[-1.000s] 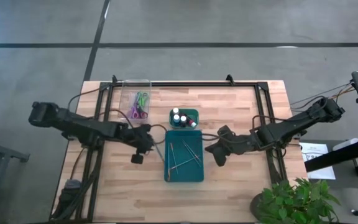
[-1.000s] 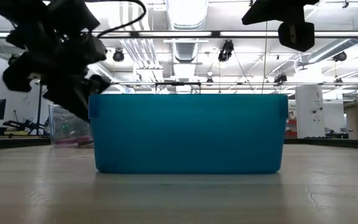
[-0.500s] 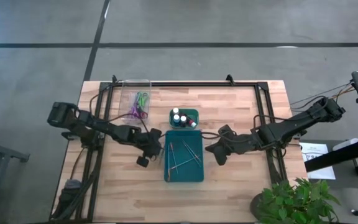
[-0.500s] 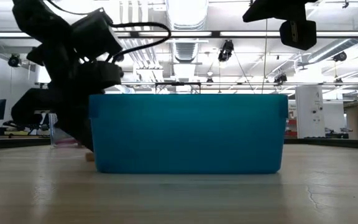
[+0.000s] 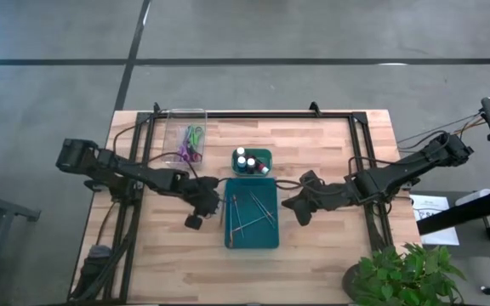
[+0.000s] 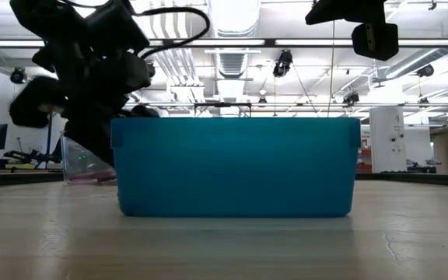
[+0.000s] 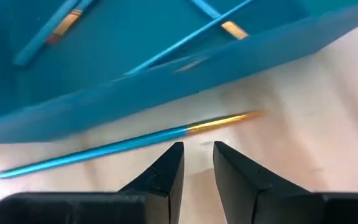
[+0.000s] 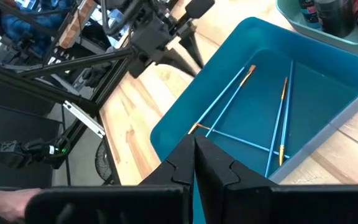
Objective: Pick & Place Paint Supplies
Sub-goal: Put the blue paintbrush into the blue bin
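Observation:
A thin blue brush (image 7: 123, 142) with a gold ferrule lies flat on the table, just outside the left wall of the teal tray (image 5: 253, 236). My left gripper (image 7: 197, 148) is low beside that wall, its fingers narrowly open and just short of the brush, touching nothing. My right gripper (image 8: 194, 146) is shut and empty, hovering above the tray's right edge. Several more brushes (image 8: 241, 102) lie inside the tray. Paint bottles (image 5: 247, 159) stand in a small green tub beyond the tray. Scissors (image 5: 190, 144) lie in the clear box.
In the low view the teal tray's wall (image 6: 236, 167) fills the middle, with the left arm (image 6: 92, 85) at its left end. The clear box (image 5: 185, 136) sits at the far left of the table. A potted plant (image 5: 402, 276) stands off the near right corner.
My left gripper has moved toward the table's right, up to the tray's left wall, dipped close to the table, then risen slightly. The right arm has kept still.

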You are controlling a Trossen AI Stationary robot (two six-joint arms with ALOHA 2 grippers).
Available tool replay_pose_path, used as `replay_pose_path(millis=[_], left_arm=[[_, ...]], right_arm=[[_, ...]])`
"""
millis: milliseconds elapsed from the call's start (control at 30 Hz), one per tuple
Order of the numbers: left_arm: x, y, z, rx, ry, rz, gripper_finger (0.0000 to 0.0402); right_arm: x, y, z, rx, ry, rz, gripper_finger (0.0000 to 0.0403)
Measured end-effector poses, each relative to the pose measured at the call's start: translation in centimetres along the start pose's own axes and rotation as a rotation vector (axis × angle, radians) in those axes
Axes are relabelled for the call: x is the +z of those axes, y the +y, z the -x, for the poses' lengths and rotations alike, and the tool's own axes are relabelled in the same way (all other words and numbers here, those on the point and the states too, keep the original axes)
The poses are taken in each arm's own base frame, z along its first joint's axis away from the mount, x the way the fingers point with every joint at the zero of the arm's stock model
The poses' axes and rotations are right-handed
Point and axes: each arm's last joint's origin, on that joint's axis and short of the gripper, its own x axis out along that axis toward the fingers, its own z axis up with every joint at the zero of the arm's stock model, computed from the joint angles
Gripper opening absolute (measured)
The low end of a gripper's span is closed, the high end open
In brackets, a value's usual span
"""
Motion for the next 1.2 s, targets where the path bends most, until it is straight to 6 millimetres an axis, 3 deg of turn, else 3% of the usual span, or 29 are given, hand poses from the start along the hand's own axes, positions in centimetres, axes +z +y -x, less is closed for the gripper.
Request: replay_pose_path(millis=[233,433,567,700,867,1200], left_arm=[[0.4,-1.6,-0.1,-0.094,-0.004,0.299,0.0093],[0.8,-5.2,-0.3,-0.093,0.024,0.571,0.0093],[0.9,-8.0,-0.2,-0.025,-0.001,0.735,0.0093],[0.8,-9.1,-0.1,0.127,-0.103,0.972,0.0093],[1.1,-10.3,0.1,0.263,-0.264,0.950,0.0093],[0.8,-11.0,-3.2,0.321,-0.214,0.934,0.0093]], right_arm=[[0.0,0.1,0.0,0.004,0.000,0.000,0.0009],[-0.3,0.2,0.1,0.012,0.009,0.017,0.0009],[-0.4,0.2,0.1,0.013,0.010,0.036,0.0009],[-0.4,0.2,0.1,0.014,0.009,0.064,0.0009],[-0.4,0.2,0.1,0.015,0.010,0.088,0.0009],[-0.6,0.4,0.2,0.024,0.022,0.113,0.0009]])
